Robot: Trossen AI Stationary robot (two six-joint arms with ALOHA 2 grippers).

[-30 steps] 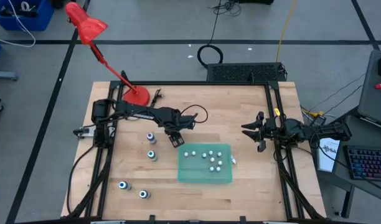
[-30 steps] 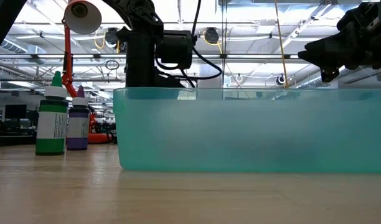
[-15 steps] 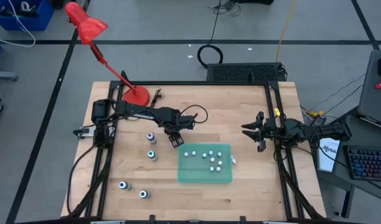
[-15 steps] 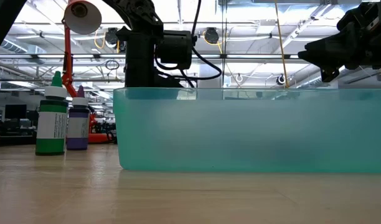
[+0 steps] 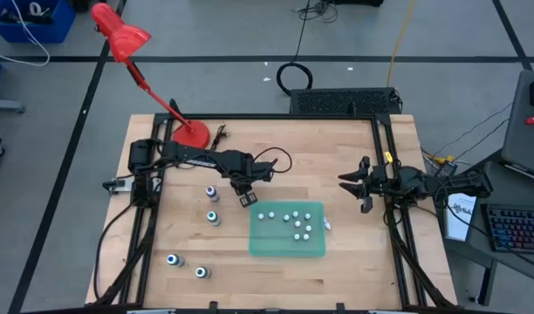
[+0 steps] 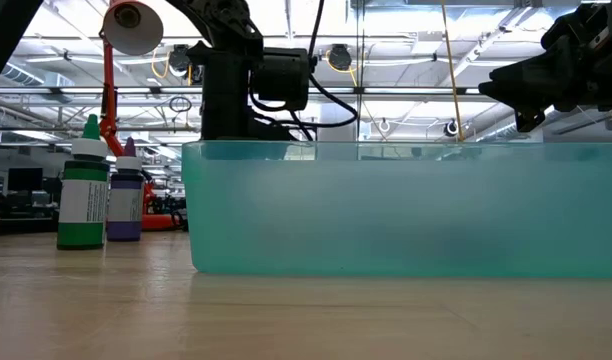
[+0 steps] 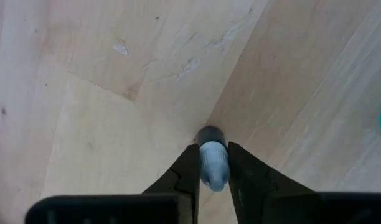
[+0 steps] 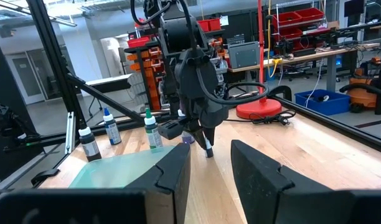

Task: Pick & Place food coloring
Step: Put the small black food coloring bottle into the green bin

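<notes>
the wooden table (image 5: 354,262) carries everything. the left arm (image 5: 193,157) stretches from its base at the table's left edge toward the middle, wrist bent down, and its left gripper (image 5: 244,199) hangs just off the far-left corner of the teal tray (image 5: 287,247). its two dark fingers (image 7: 185,174) are pinched onto one small food coloring bottle (image 7: 213,165), pale-bodied with a dark tip, lifted off the wood. several more tiny bottles (image 5: 297,223) lie inside the tray beside that pincer. four capped bottles (image 5: 212,193) stand on the table on the pincer's far side from the tray. the right gripper (image 5: 352,187) waits well apart past the tray's right side, fingers (image 8: 172,177) parted and empty.
</notes>
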